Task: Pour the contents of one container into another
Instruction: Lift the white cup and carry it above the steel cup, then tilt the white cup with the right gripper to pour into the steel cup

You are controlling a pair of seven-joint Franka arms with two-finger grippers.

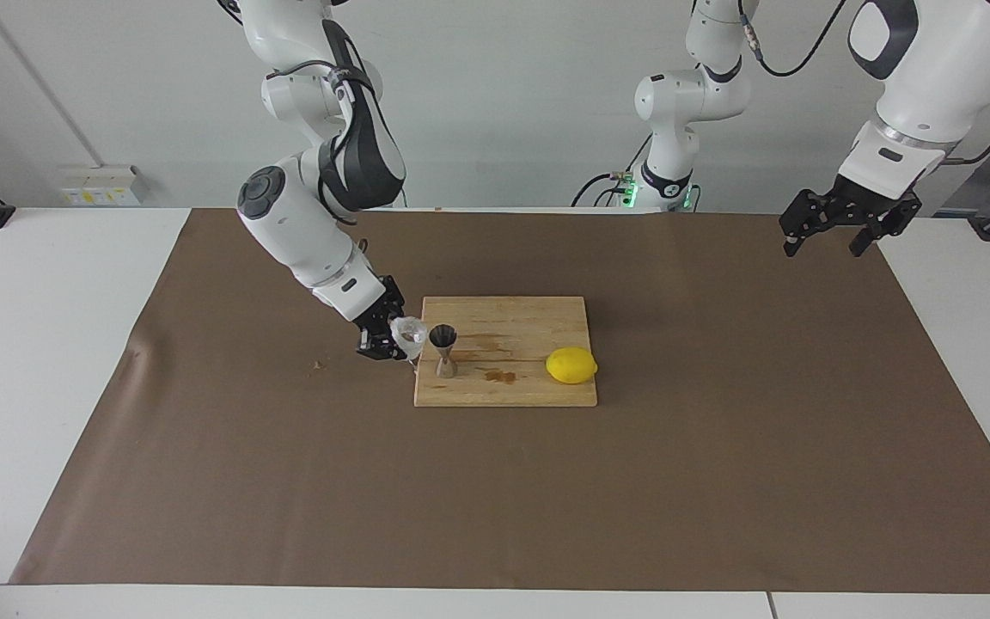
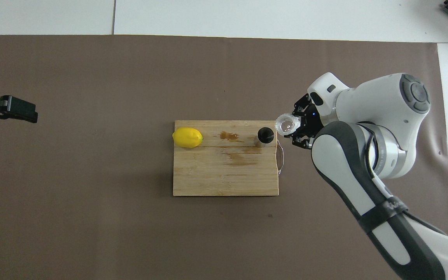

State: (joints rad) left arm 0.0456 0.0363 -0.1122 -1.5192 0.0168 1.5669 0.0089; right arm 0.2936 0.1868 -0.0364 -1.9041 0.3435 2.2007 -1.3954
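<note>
Cup sits pinched in our right gripper's fingers, raised just beside the jigger at the cutting board's edge toward the right arm's end, mouth tilted jiggerward. Our left gripper waits, fingers spread, well apart.
</note>
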